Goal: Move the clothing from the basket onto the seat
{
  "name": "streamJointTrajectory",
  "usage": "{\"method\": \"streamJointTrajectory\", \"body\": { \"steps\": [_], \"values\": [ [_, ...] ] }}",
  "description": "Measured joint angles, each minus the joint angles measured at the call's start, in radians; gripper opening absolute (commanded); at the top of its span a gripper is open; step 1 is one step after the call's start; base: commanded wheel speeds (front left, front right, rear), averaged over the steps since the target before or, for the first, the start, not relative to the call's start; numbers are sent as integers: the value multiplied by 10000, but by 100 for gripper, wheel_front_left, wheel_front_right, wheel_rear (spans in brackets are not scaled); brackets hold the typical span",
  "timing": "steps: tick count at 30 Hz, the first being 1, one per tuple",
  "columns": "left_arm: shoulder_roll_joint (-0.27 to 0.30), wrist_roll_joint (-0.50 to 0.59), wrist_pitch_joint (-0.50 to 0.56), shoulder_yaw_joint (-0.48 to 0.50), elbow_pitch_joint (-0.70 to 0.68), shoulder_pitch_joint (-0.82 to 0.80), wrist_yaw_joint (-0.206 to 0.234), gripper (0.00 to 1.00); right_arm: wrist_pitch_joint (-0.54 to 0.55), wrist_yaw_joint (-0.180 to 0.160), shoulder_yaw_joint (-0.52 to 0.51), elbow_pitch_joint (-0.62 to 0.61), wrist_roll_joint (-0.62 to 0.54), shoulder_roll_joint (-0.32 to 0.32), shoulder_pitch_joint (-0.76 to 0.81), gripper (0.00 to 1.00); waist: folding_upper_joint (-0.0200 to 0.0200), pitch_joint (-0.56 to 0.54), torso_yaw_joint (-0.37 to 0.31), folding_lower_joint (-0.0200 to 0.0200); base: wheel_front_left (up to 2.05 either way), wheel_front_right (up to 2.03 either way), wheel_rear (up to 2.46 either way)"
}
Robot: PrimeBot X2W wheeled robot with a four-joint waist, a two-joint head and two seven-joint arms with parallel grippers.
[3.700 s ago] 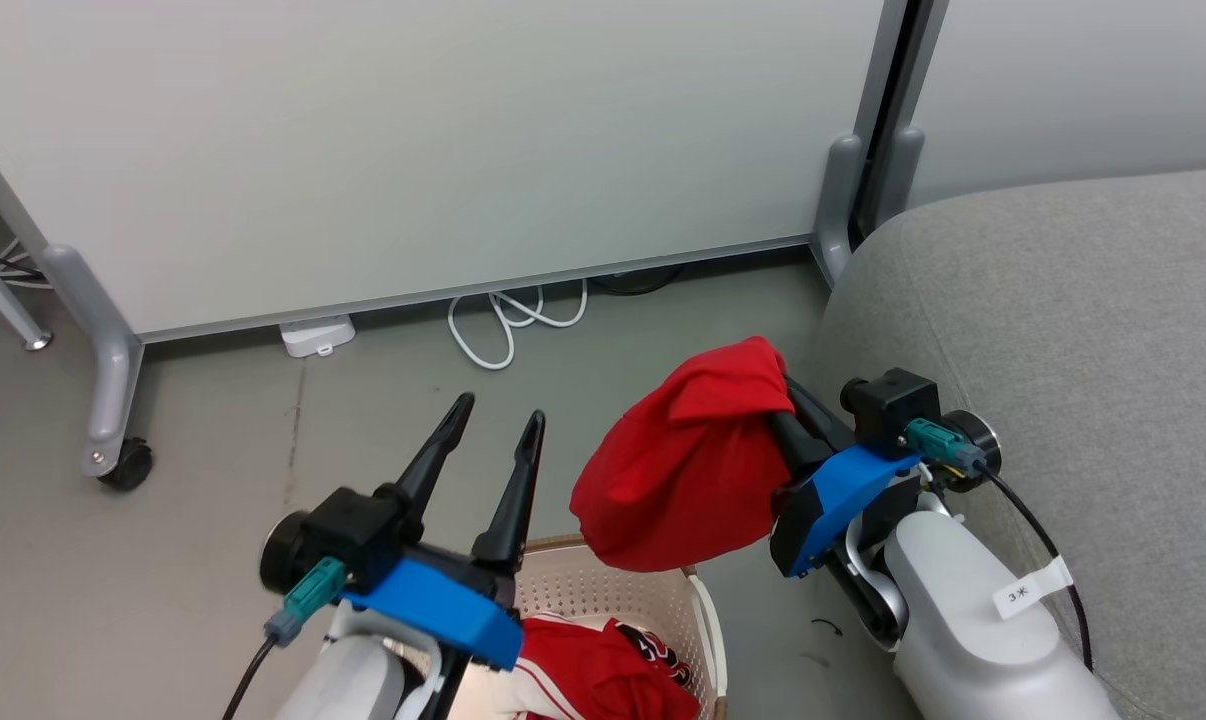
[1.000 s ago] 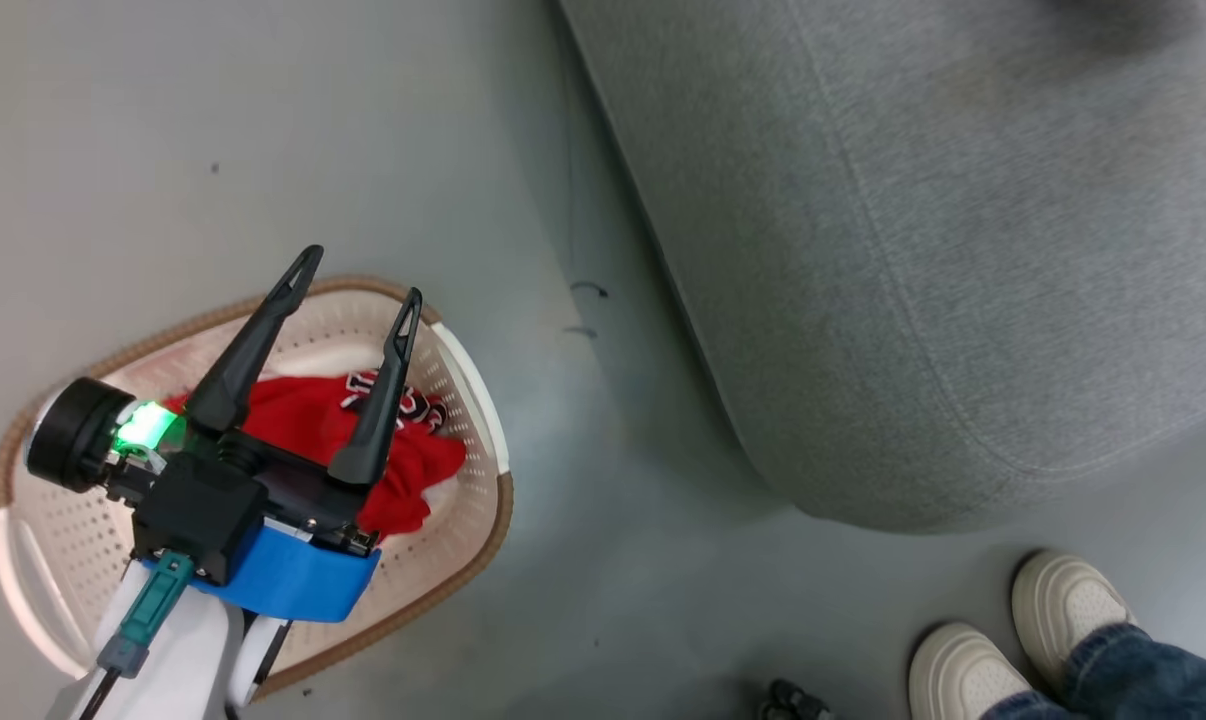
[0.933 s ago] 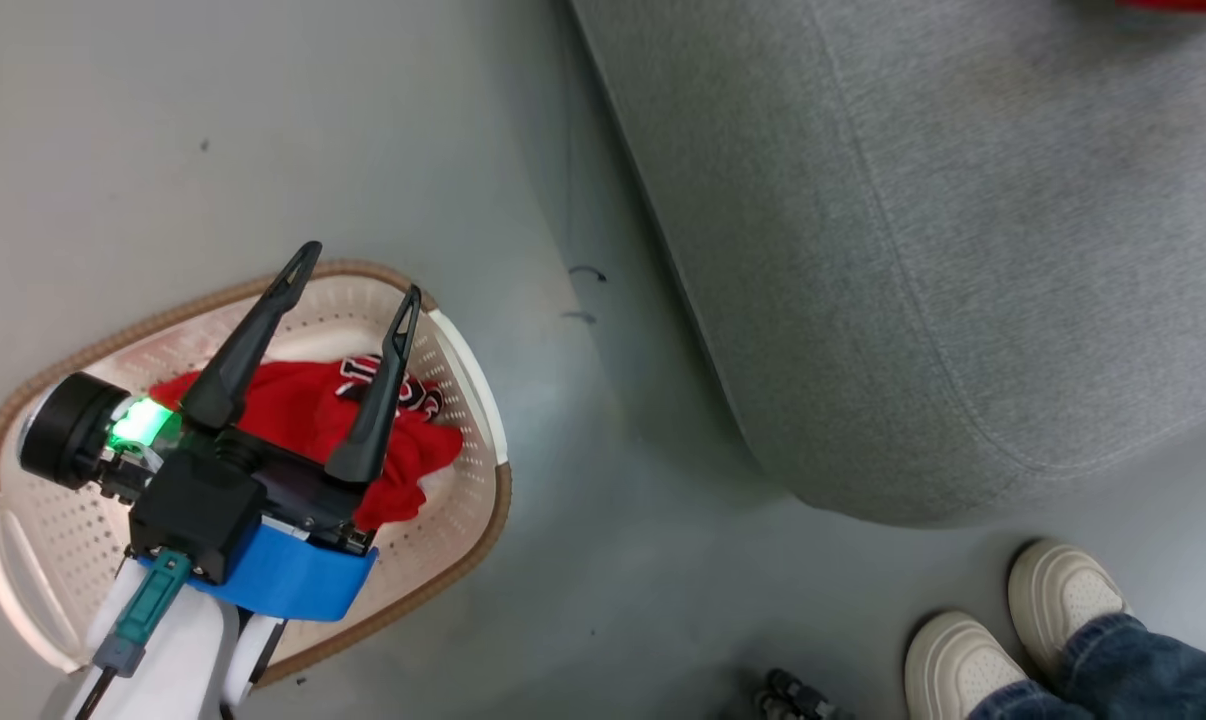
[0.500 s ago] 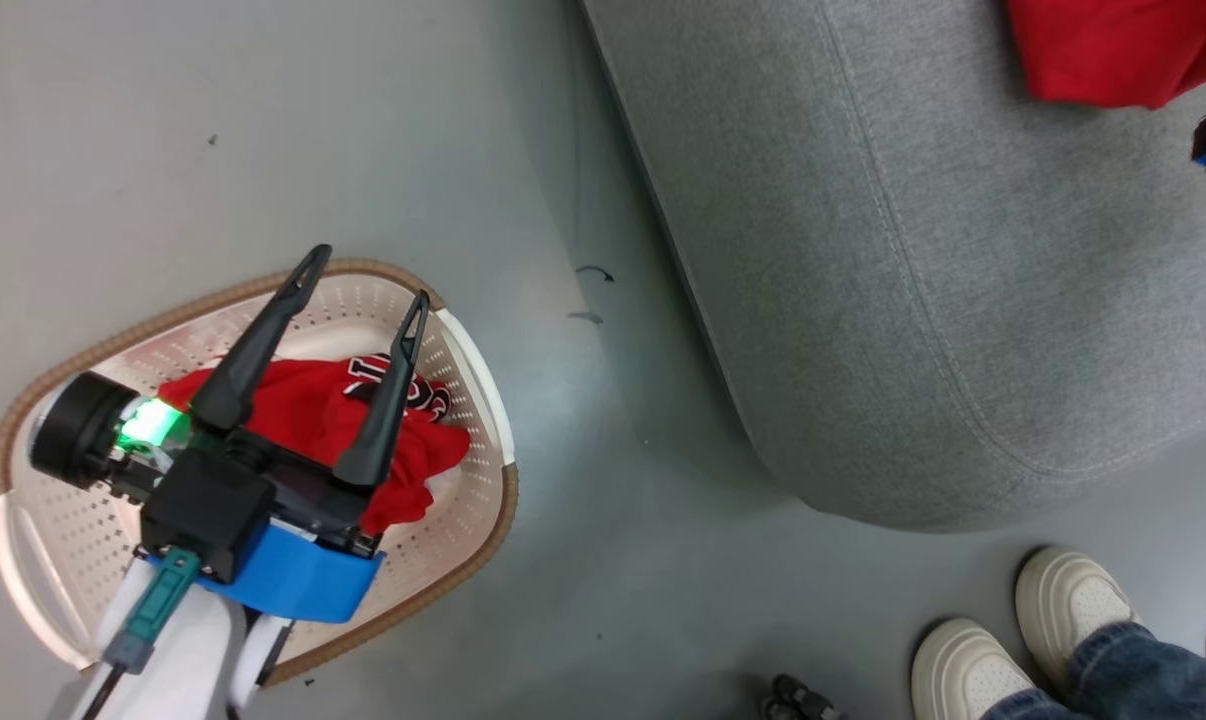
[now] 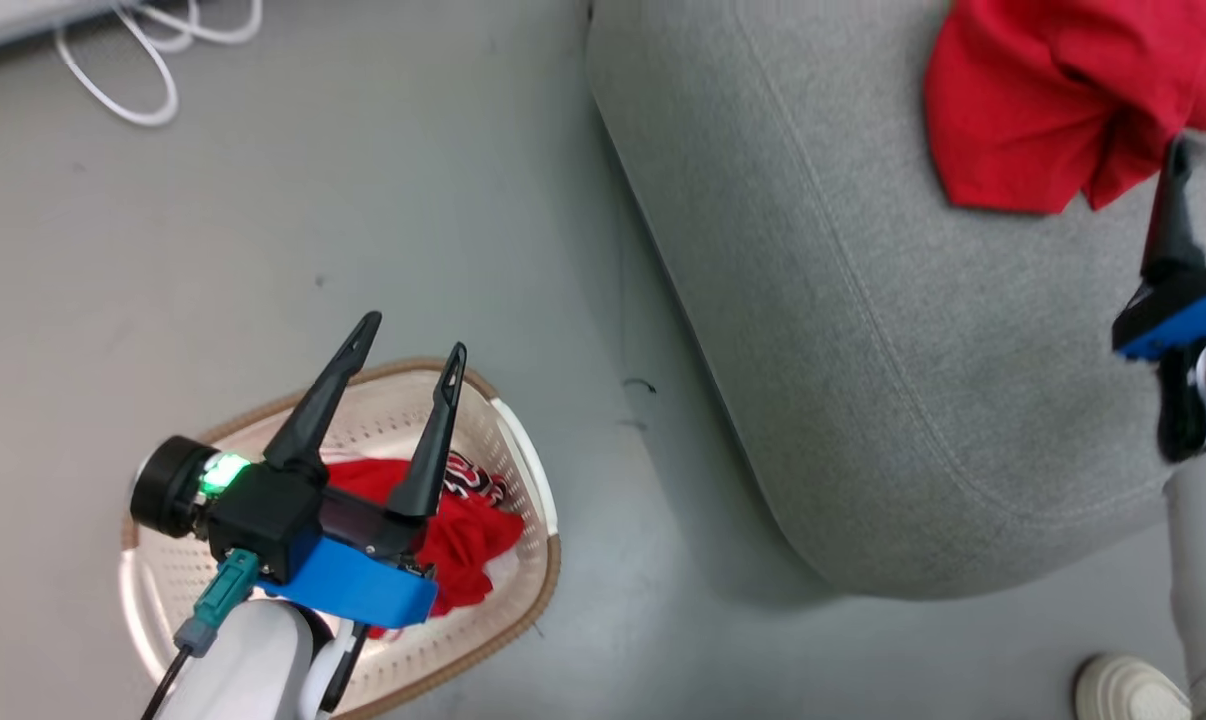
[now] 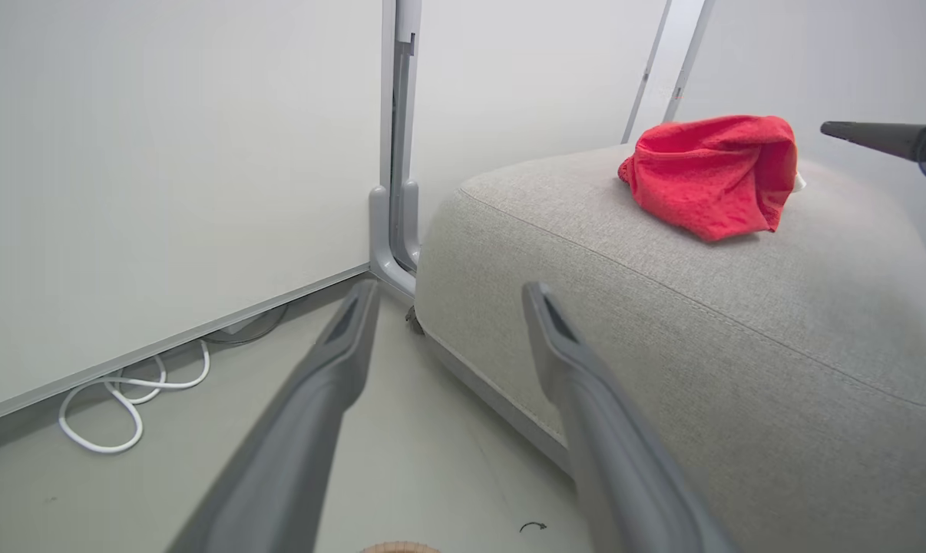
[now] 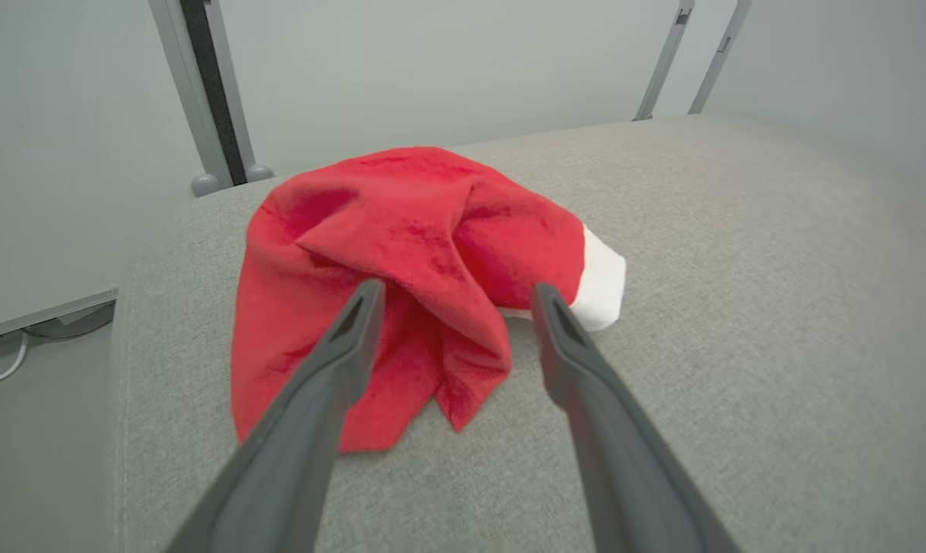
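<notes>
Seat (image 5: 863,350), bearing one red garment (image 5: 1023,110) — first transfer apparently done; right jaws stood spread near it, empty. Basket (image 5: 551,560) on the floor (image 5: 263,230) held the lettered garment (image 5: 468,535), left jaws spread above. Next, probably: descend, pinch that cloth, carry it across.

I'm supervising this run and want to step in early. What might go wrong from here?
1. The open right gripper points at the red garment on the seat, close by; backing off might snag it.
2. The left gripper hangs open above the lettered garment; reaching down might catch the basket wall.
</notes>
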Motion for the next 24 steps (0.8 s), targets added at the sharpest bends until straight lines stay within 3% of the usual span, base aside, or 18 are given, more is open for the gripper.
{"method": "streamJointTrajectory", "body": {
  "steps": [13,24],
  "values": [
    [-941,-343,-29,1131,583,1111,71,100,-2,0,903,-3937,-219,867,3881,100,0,-2286,708,-2,0,0,0],
    [-1480,-341,-31,2353,1129,2131,13,100,403,0,1666,-5894,-483,1429,6305,100,1,-3582,1784,-2,0,0,0]
  ]
}}
